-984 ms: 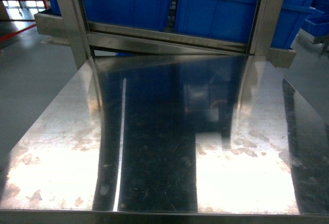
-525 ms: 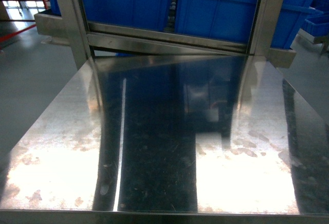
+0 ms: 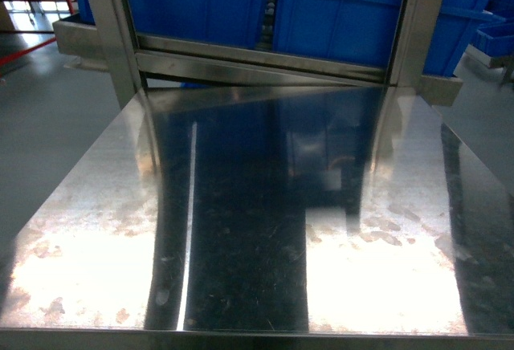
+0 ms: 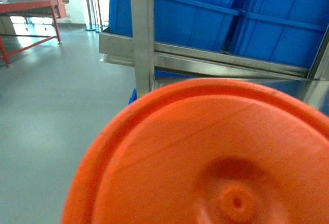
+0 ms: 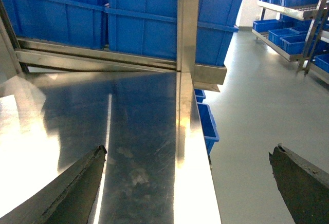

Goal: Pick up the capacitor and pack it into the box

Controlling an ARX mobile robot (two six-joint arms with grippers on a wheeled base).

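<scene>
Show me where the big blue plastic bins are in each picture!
Head view: the big blue plastic bins fill the top, behind the shiny steel table.
Left wrist view: they sit top right, above a round orange plastic disc filling the bottom.
Right wrist view: they run along the top left, behind the table.
Shared landmark: the upright steel post in front of the bins, seen in all three views.

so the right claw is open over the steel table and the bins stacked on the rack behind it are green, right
Not quite. The bins on the rack behind the steel table are blue, not green; the right wrist view shows this, and the head view agrees. The rest holds: the right claw is open over the table's right edge, its two dark fingers spread wide apart with nothing between them.
</scene>
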